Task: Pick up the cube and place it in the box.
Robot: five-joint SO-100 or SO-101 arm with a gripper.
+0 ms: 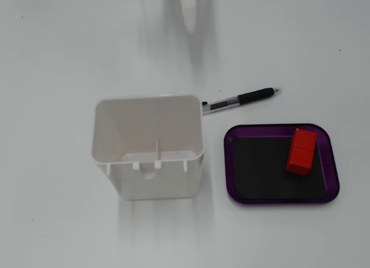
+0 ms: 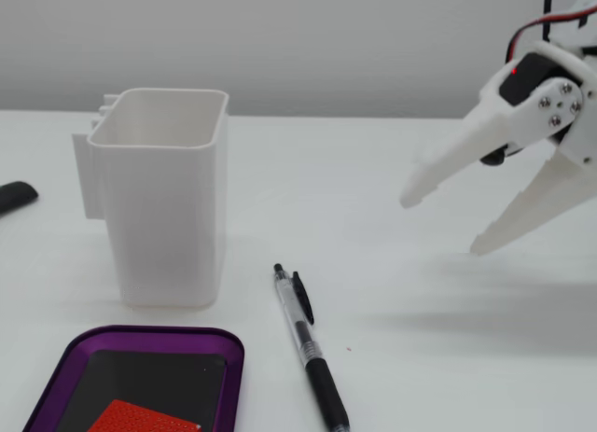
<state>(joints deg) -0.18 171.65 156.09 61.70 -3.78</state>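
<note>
The red ribbed cube (image 1: 302, 151) lies inside the purple box (image 1: 281, 197), on the right part of its black floor, touching the far right rim. In a fixed view its top edge (image 2: 145, 417) shows at the bottom of the box (image 2: 147, 338). The white gripper (image 2: 440, 225) hangs open and empty above the table at the right, well away from the box. It is partly in view at the top edge of a fixed view from above.
A tall white plastic container (image 1: 149, 146) stands left of the box, also in a fixed view (image 2: 163, 197). A black-and-clear pen (image 1: 241, 99) lies behind the box, and shows in a fixed view (image 2: 308, 343). A dark object (image 2: 14, 196) sits at the left edge.
</note>
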